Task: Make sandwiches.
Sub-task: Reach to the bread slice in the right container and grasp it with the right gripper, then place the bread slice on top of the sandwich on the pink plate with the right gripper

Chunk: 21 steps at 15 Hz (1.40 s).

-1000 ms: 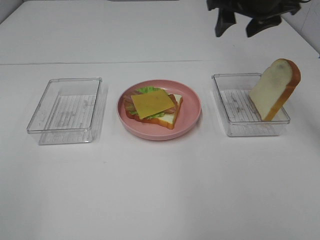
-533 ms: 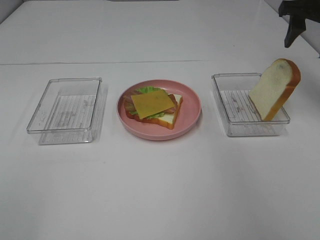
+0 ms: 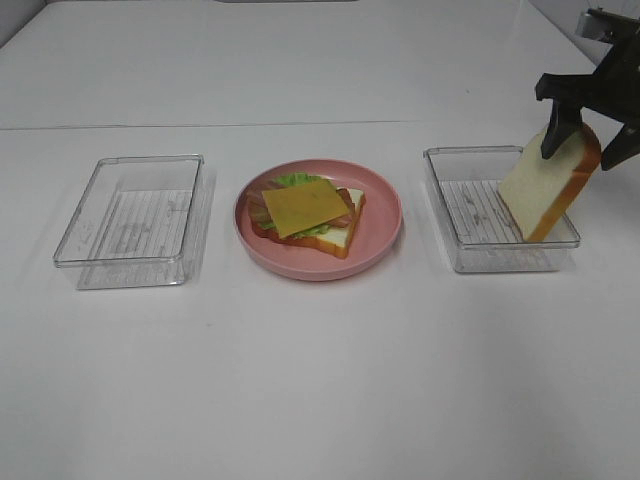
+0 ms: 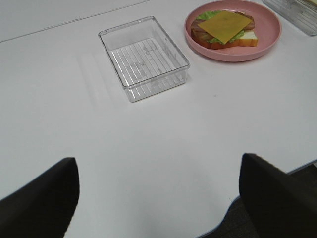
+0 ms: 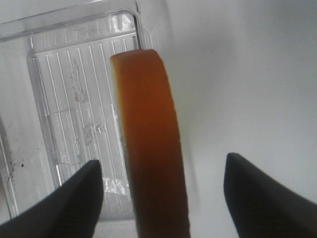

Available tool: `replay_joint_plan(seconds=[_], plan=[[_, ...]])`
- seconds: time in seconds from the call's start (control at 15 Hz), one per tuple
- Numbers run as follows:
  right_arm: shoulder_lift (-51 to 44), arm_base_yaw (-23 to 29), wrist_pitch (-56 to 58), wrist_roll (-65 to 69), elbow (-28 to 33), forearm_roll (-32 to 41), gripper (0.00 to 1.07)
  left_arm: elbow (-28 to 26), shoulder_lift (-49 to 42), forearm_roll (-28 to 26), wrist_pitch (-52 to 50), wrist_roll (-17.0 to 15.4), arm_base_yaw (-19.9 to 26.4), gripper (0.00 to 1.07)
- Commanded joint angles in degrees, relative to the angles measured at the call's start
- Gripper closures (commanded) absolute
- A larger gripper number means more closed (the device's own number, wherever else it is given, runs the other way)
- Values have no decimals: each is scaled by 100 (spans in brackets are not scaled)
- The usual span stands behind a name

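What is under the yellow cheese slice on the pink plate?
Under the cheese slice: reddish bacon strips, green lettuce, then a bread slice on the pink plate. The cheese hides the middle of these layers.

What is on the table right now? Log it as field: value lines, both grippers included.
plate: pink, centre of table, holds the open stack
stack: bread base, lettuce, bacon, cheese on top; no top slice yet
loose slice: stands tilted on edge, leaning on the right bin's far-right corner
right bin: clear, holds only the slice
left bin: clear, nothing in it
right gripper: open, fingers on either side of the slice's top, not closed on it
left gripper: open, high over bare table, away from the bins
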Motion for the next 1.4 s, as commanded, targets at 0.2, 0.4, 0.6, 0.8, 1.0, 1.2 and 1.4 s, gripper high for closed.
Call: replay_joint_plan(seconds=[0.2,0.4,0.6,0.8,1.0,1.2,1.4], plan=[[-23,-11,-86,-126,11,17,105,29,-29,-17,-52,-40,-11,24],[-453,0,-86,-229,11,195,107,29,-29,-17,-52,-40,-11,24],[-940,0,11,-355,11,676,107,29,-29,-17,-52,-40,-11,24],[-1306,11,218,-831,23,1919,107,29,-29,-17,-52,-40,-11,24],[-1249,705,69,-991,34,2527,107,29,-29,-17,-52,-40,-11,24],[-945,1541,-676,-722,286,2956,107,29,-29,-17,-52,-40,-11,24],[-613,2023,-1352,-814,705,3753,107,29,-29,-17,-52,-40,-11,24]])
